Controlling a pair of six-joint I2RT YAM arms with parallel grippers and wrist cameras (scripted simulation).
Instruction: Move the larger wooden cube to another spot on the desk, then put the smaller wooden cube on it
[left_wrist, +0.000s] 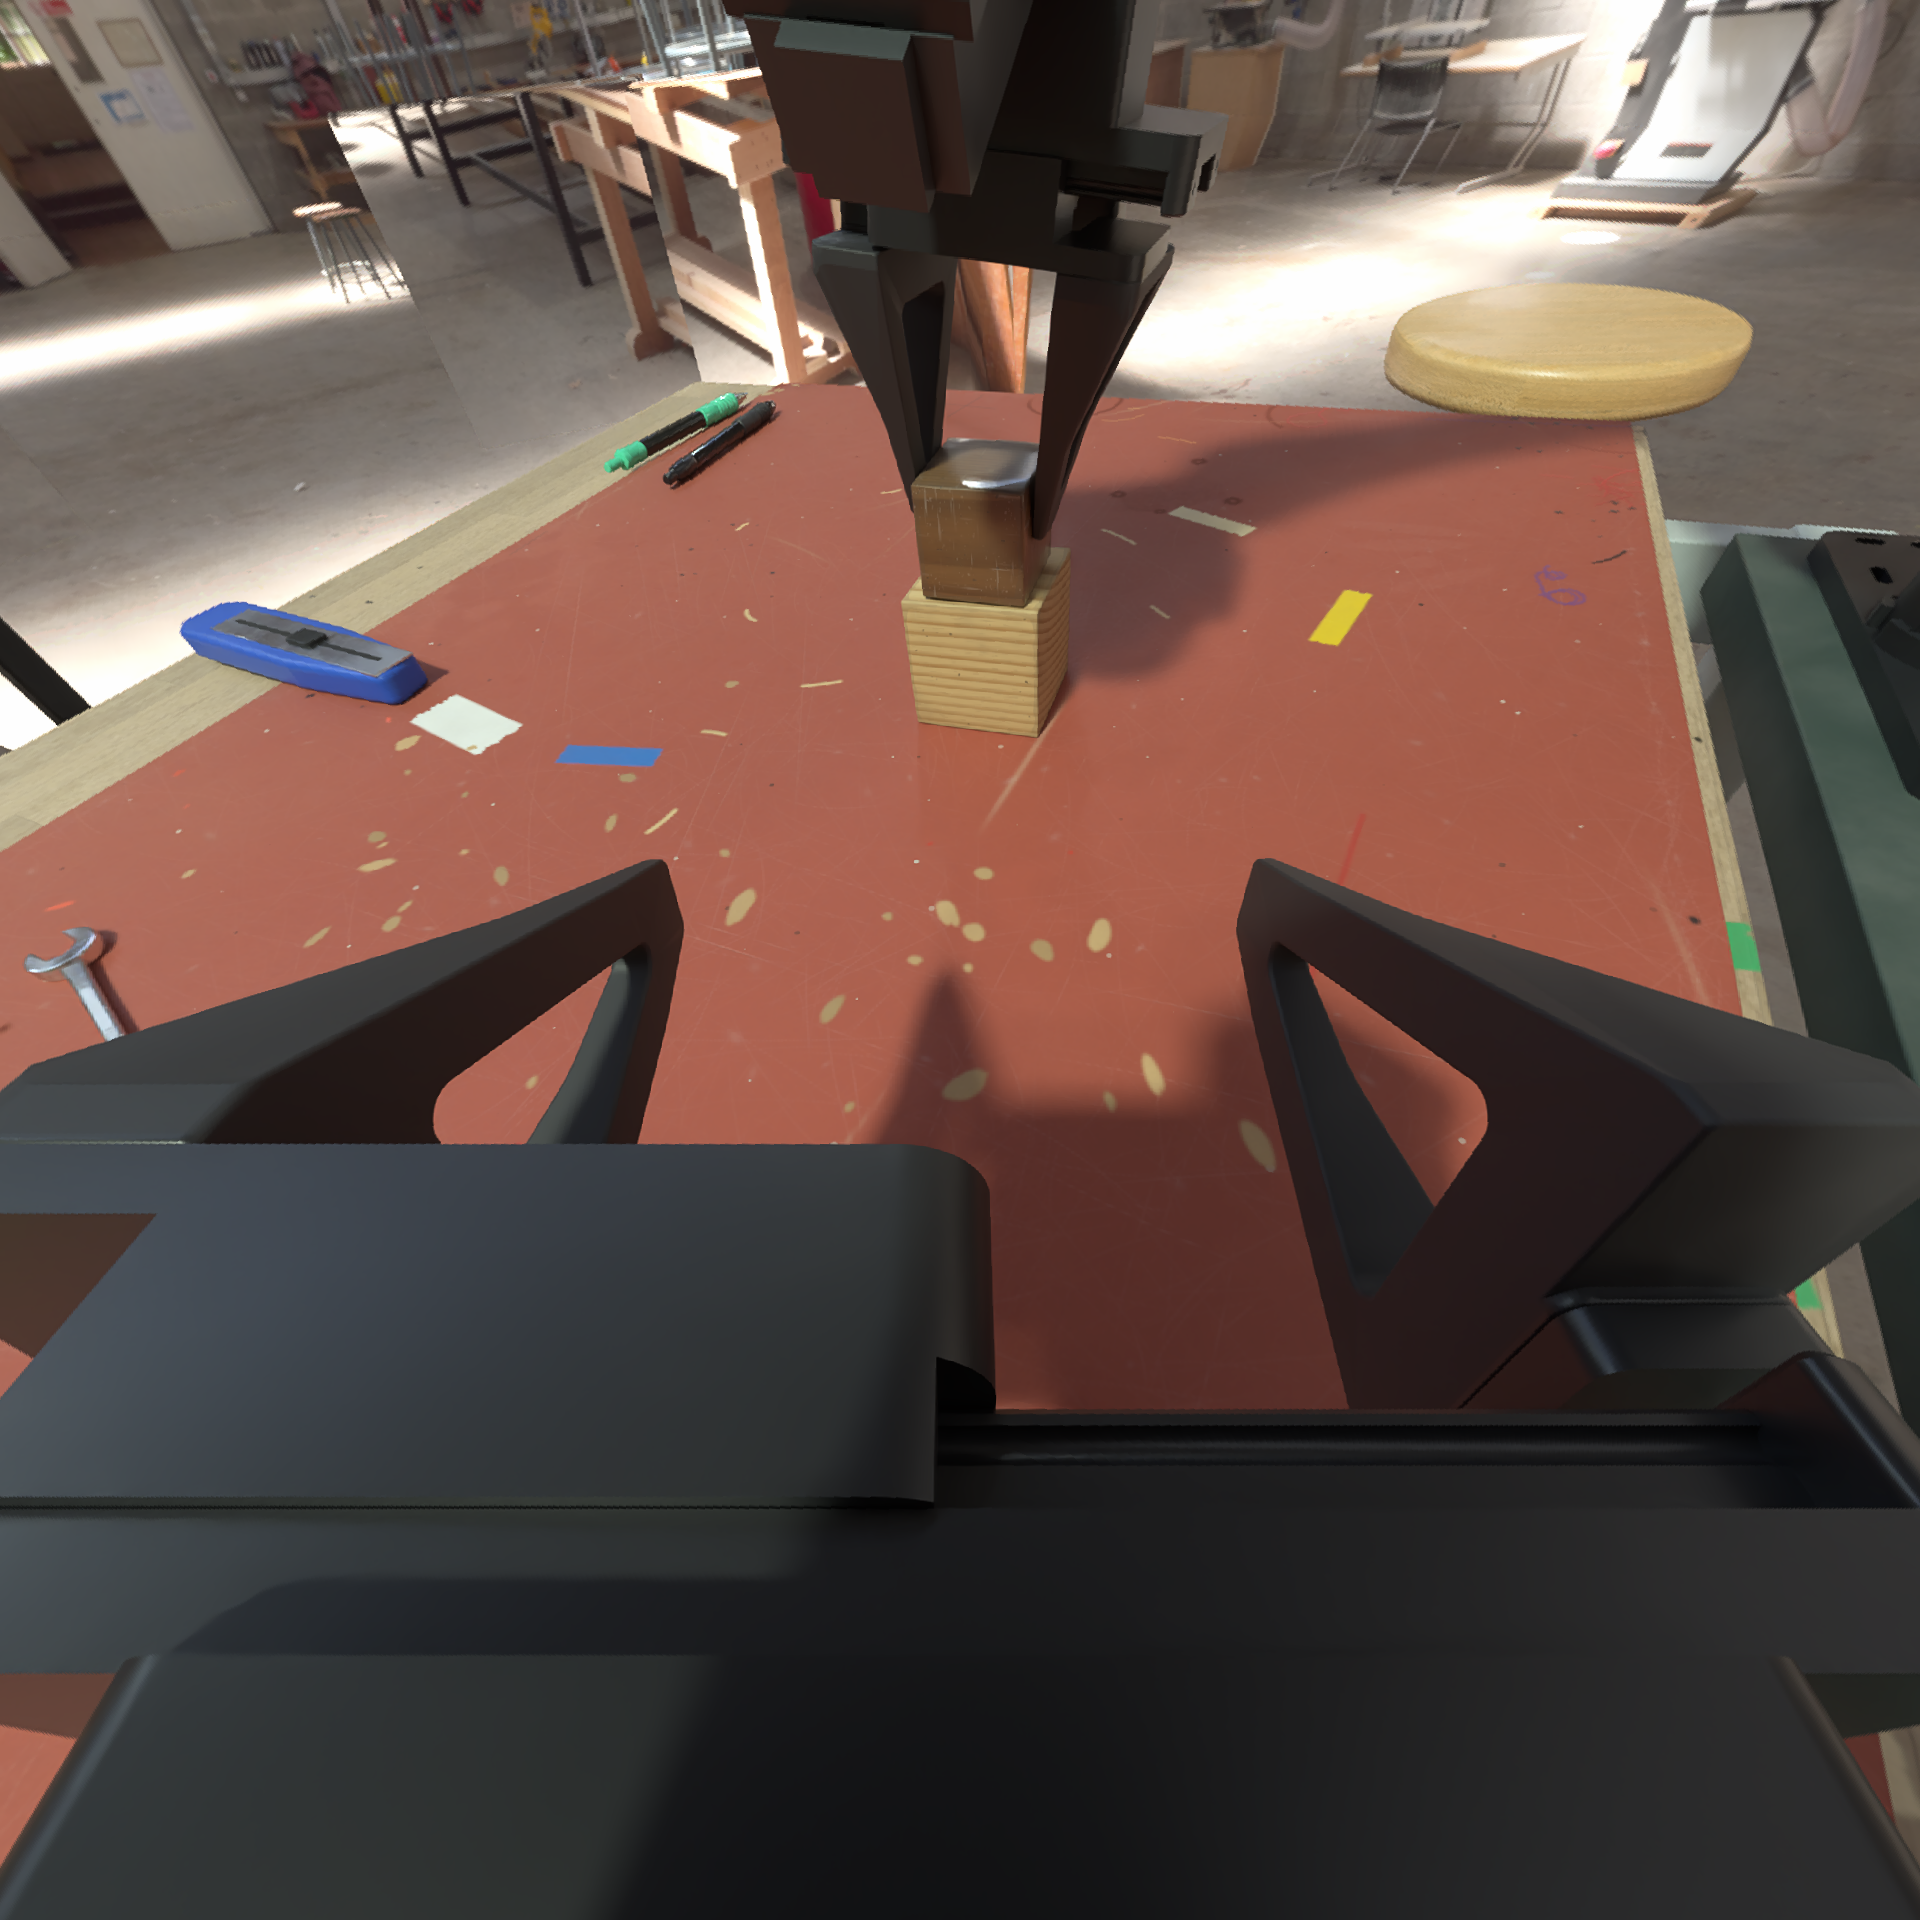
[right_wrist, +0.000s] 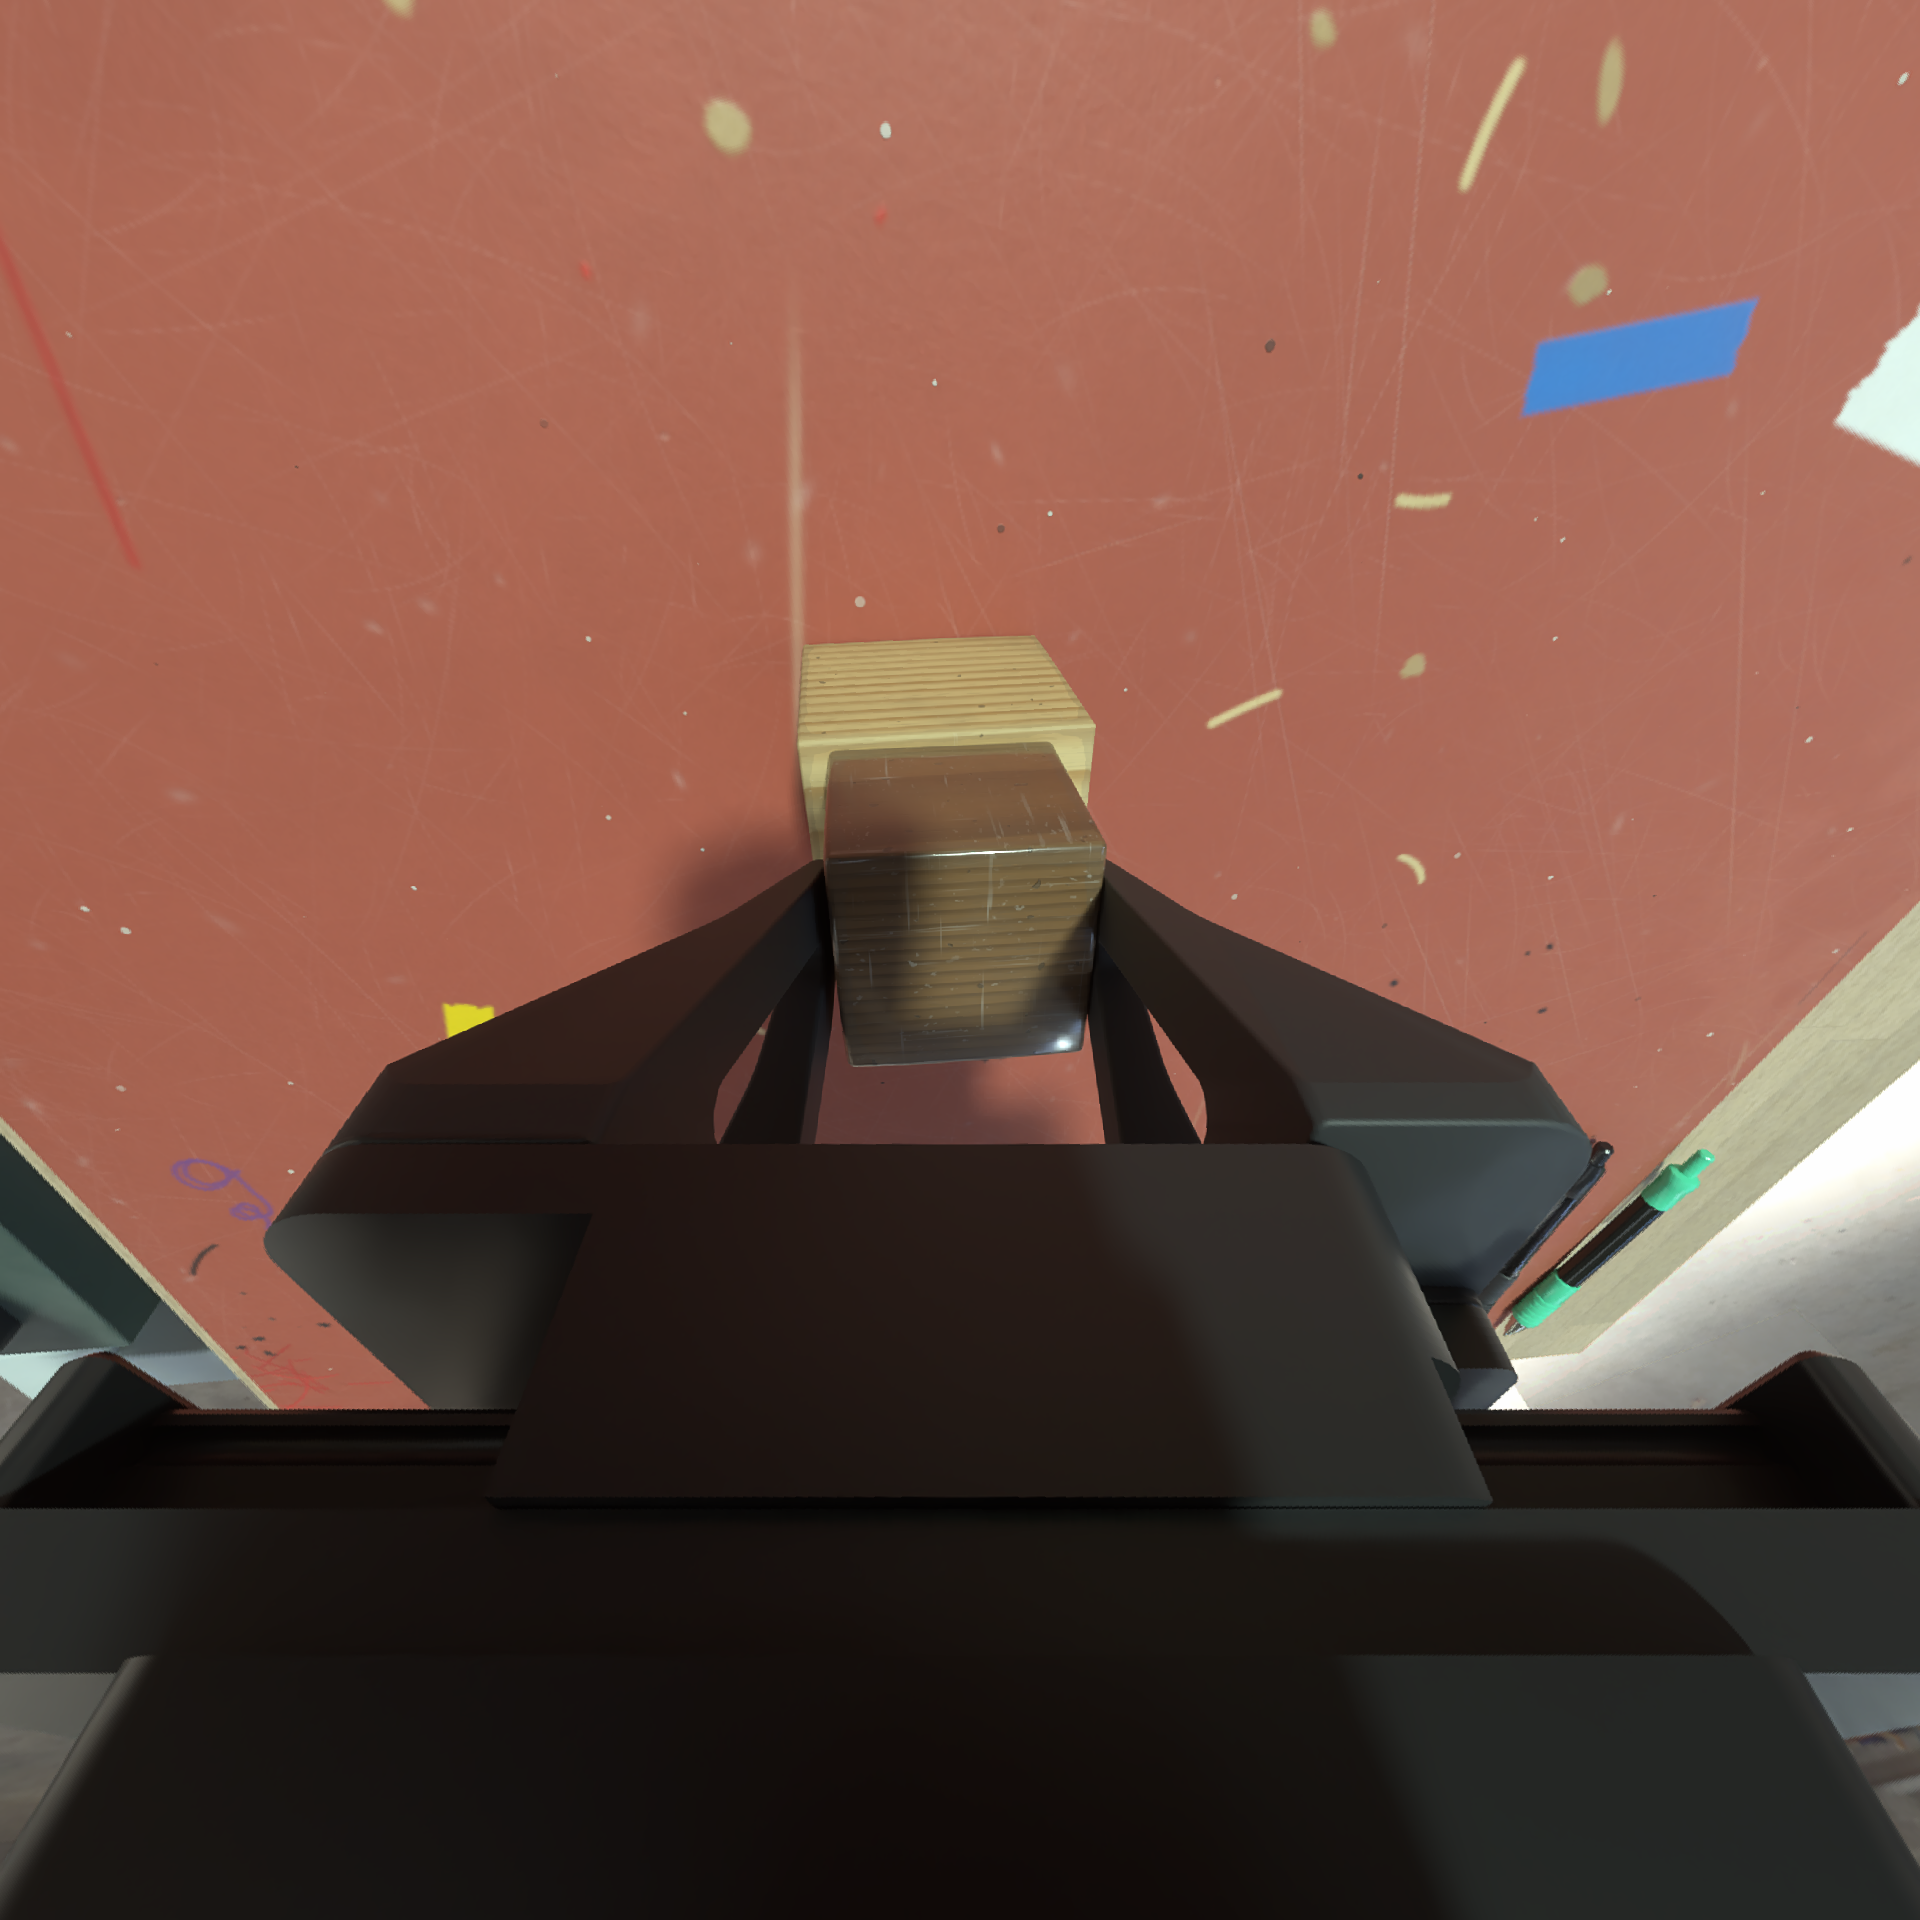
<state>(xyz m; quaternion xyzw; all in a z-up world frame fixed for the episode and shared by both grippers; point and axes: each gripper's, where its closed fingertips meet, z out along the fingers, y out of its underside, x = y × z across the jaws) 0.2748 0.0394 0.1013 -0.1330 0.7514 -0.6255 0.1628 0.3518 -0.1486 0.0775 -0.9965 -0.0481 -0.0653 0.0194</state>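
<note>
Smaller wooden cube (right_wrist: 964, 935), dark brown and glossy, sits between the fingers of the right gripper (right_wrist: 964, 914), which press against its two opposite sides. It rests on top of the larger wooden cube (right_wrist: 940, 691), a pale block with fine horizontal grain, directly below the right gripper's fingertips. From the left wrist view the smaller cube (left_wrist: 977, 535) appears shifted toward the near edge of the larger one (left_wrist: 985, 660), without overhanging it, with the right gripper (left_wrist: 982, 488) coming down on it from above. The larger cube stands on the red desk mat (left_wrist: 1351, 831).

The left gripper (left_wrist: 956, 925) hangs low over the mat, well short of the stack, its fingers spread wide with nothing between them. Off to its left lie a blue utility knife (left_wrist: 303, 652), a wrench (left_wrist: 78, 977), and farther ahead two pens (left_wrist: 696, 436).
</note>
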